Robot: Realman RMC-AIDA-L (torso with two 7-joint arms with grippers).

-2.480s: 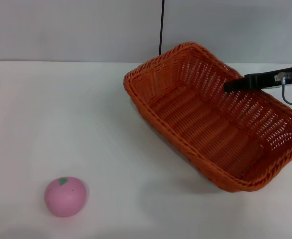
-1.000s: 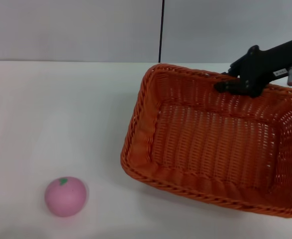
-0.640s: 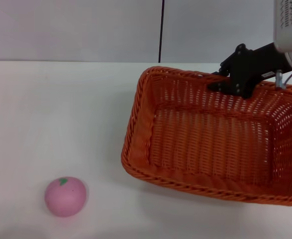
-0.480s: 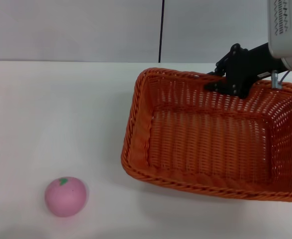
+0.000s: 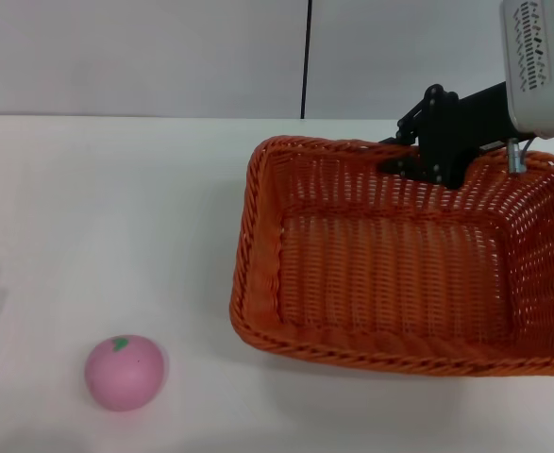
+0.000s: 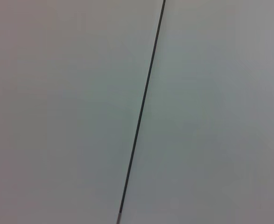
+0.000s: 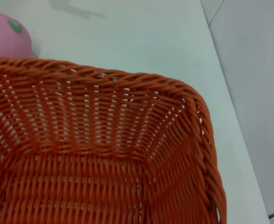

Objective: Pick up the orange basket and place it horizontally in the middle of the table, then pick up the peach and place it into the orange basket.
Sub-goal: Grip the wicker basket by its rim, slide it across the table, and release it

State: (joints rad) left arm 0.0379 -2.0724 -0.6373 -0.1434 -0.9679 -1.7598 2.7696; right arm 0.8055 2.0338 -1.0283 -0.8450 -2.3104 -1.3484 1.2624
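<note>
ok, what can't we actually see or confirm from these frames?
- Left gripper: in no view; the left wrist view shows only a blank wall with a dark seam.
- Right gripper: sits at the far rim of the orange basket; the rim hides the contact in the head view, and the right wrist view shows no fingers.
- Basket's right end: cut off by the head view's edge.
- Peach: cut off by the right wrist view's edge.

Basket (image 5: pixel 404 274) on counter (image 5: pixel 116 217), right half, long side running left-right, rear rim near counter's back edge. Peach (image 5: pixel 124 372) on counter front left, well apart from basket, nearer than its front rim. Right gripper (image 5: pixel 418 156) at basket's rear rim, right of centre, arm reaching in from far right, above the rim. Wall (image 6: pixel 197 93) behind counter. Nothing in basket.
</note>
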